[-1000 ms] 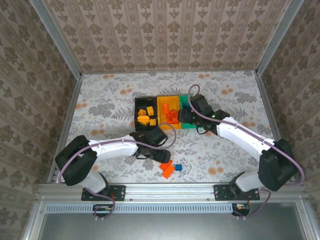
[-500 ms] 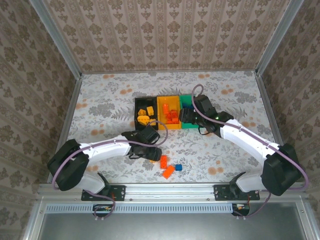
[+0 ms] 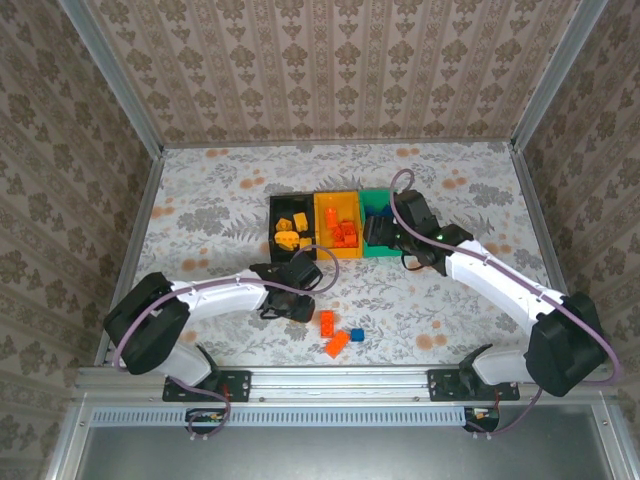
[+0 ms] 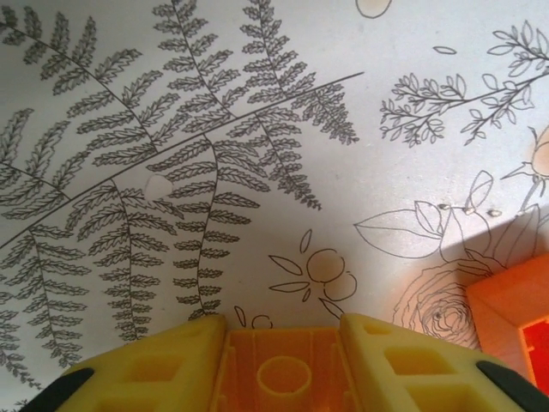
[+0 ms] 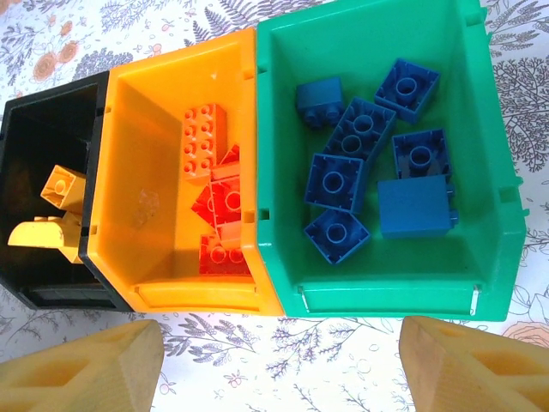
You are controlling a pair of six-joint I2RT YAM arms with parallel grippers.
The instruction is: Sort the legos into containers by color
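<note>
left gripper (image 4: 279, 335) closing on yellow-orange lego (image 4: 283, 378), frame bottom | right gripper (image 5: 279, 365) jaws spread wide, holding nothing, containers (image 5: 386, 296) across upper frame | loose legos (image 3: 336, 345) lower centre, top view

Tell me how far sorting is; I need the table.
Done: blue legos in the green bin, orange-red legos in the yellow-orange bin, yellow legos in the black bin. In hand: left gripper is closing on a yellow-orange brick; right gripper hangs open at the bins. Left: two orange-red bricks and a blue brick on the table.
</note>
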